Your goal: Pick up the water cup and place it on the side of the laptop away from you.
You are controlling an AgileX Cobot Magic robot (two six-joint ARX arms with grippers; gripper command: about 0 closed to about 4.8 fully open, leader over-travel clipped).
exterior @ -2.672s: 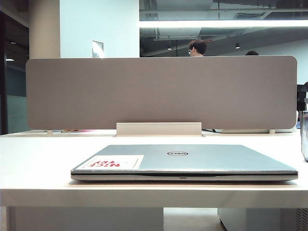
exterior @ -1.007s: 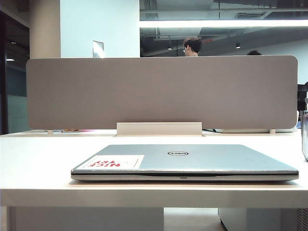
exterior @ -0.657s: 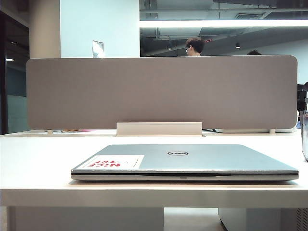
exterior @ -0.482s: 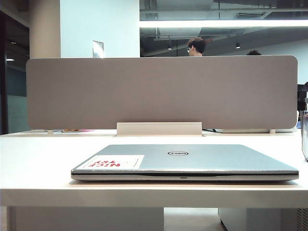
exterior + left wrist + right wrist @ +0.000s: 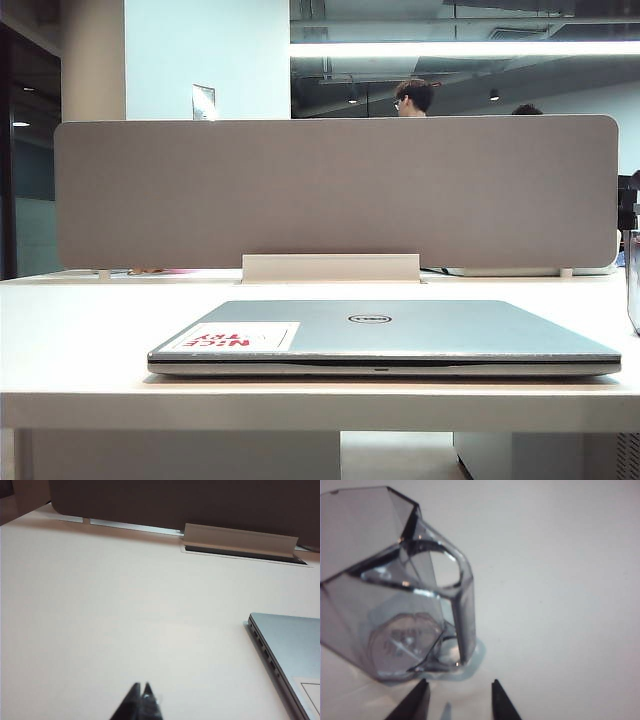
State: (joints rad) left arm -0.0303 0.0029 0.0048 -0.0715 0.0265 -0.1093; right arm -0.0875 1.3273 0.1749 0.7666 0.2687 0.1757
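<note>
The silver-grey laptop (image 5: 385, 335) lies closed on the white table, with a white sticker with red letters on its lid; one corner of it (image 5: 292, 647) shows in the left wrist view. The clear water cup (image 5: 395, 595) stands on the table just ahead of my right gripper (image 5: 459, 682), its handle (image 5: 462, 595) turned towards the open fingers, which hold nothing. A sliver of the cup (image 5: 633, 280) shows at the exterior view's right edge. My left gripper (image 5: 141, 685) is shut over bare table, well away from the laptop. Neither gripper appears in the exterior view.
A grey divider panel (image 5: 335, 190) stands along the table's far edge. A white cable cover (image 5: 330, 268) sits at its foot behind the laptop, and it shows as a white cable cover (image 5: 240, 540) in the left wrist view too. The table's front edge (image 5: 320, 410) is close to the laptop.
Nothing on the table has visibly moved in the exterior view. Only a person behind the divider shifts a little.
</note>
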